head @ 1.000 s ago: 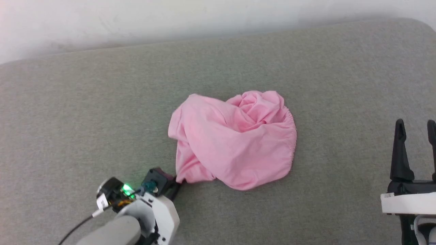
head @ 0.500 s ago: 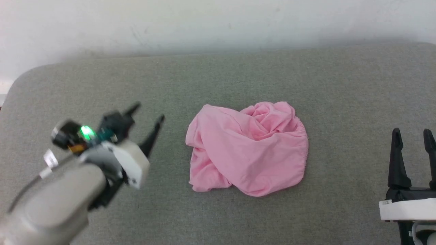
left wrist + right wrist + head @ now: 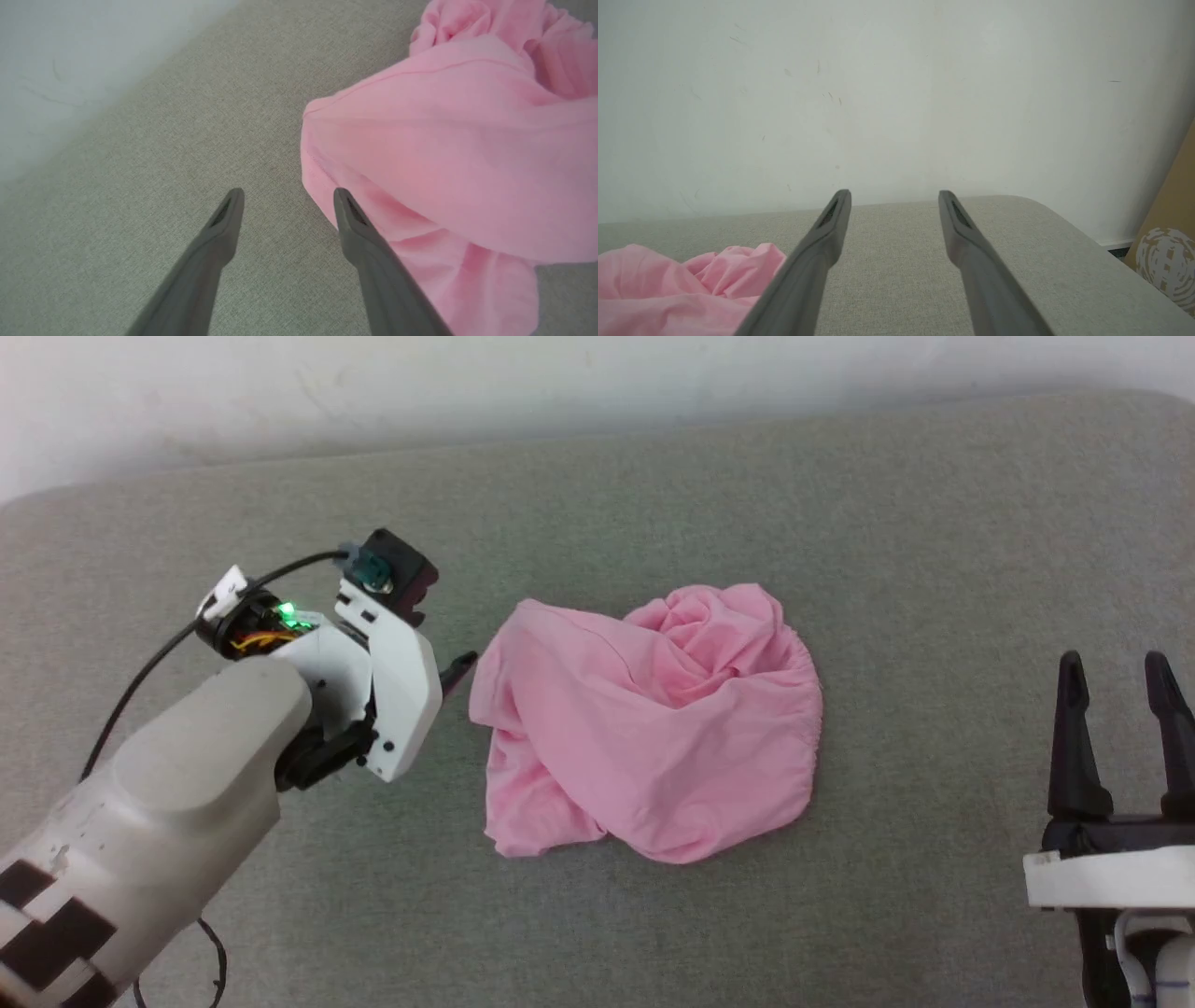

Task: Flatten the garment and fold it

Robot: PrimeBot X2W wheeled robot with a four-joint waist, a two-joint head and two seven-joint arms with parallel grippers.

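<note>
The garment (image 3: 653, 728) reads as soft, matt pink cloth, creased and gathered at one edge. The grey surface (image 3: 887, 495) under it is coarse woven fabric, dull. The left gripper (image 3: 286, 198) and right gripper (image 3: 894, 198) show smooth, matt dark plastic-looking fingers. The wall (image 3: 896, 93) is matt white paint, faintly scuffed.

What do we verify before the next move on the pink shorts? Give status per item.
1. Left tool open, nothing held: ok.
2. Left tool placed at the left edge of the garment: ok, it sits beside the hem; whether they touch, cannot tell.
3. Right tool open and apart from the garment: ok.
4. Garment flat: not ok, it is bunched and twisted.
5. Gathered waistband located: ok, it runs along the garment's right side.
6. Garment wholly on the grey cushion: ok.
</note>
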